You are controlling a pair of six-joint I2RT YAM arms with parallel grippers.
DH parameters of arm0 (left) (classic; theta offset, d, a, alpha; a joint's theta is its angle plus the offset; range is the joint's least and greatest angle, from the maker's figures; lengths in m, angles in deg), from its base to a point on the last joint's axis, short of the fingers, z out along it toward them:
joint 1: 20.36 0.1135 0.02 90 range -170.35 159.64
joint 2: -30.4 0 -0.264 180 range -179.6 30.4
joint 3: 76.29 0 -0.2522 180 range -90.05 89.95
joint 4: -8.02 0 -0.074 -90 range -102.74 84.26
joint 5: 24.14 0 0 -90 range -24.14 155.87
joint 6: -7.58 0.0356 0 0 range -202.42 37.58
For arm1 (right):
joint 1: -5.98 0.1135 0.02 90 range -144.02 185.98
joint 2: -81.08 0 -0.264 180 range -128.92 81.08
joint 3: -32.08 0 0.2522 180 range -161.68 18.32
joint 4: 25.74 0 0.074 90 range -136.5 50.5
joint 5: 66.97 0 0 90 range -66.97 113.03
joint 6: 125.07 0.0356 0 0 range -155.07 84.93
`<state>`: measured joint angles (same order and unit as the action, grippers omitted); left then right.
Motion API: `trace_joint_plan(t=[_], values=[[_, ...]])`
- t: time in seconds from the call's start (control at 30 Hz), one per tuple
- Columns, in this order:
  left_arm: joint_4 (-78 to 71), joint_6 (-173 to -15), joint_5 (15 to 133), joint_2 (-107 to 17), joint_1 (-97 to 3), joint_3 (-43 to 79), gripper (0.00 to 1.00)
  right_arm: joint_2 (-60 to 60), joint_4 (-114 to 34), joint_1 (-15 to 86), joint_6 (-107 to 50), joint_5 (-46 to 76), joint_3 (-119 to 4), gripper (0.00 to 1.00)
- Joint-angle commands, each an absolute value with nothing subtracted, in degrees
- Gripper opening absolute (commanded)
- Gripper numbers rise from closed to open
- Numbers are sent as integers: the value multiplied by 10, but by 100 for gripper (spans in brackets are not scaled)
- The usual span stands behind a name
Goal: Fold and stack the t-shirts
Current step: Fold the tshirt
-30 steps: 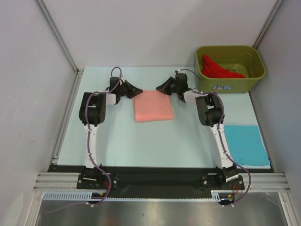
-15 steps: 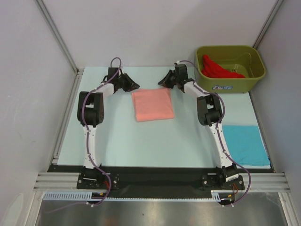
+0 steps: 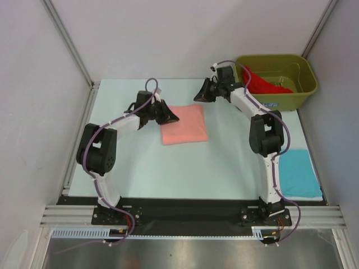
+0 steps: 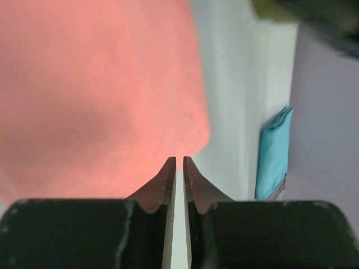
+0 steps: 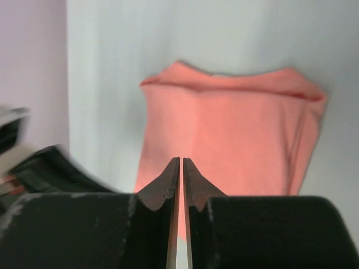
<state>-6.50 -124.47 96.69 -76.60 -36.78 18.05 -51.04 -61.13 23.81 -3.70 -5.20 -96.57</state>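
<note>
Soft, light, limp: best to pinch the pink shirt [image 3: 183, 124] at two corners through every layer, to keep the fold. Lies folded mid-table toward the far side, with left gripper [image 3: 172, 118] at its left edge and right gripper [image 3: 198, 96] just past its far right corner, both closed, empty.

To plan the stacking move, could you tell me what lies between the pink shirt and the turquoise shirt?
Between the pink shirt and the turquoise shirt, the top view shows only pale table, crossed by the right arm's white link.
</note>
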Motion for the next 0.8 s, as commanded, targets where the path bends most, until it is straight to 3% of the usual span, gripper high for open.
trace_joint_plan(t=[0.0,0.07,0.23,0.53,0.77], values=[[-8,-1267,985,-749,-369,253,13,-436,-627,244,-91,-135,-909,10],[1,-1269,993,-747,-368,288,12,-419,-632,245,-94,-195,-880,1],[-8,-1243,983,-751,-364,327,10,-431,-651,258,-105,-334,-860,0],[-53,-1187,955,-793,-352,334,9,-523,-733,307,-163,-356,-890,0],[-102,-1186,945,-681,-356,323,12,-559,-740,331,-161,-352,-915,0]])
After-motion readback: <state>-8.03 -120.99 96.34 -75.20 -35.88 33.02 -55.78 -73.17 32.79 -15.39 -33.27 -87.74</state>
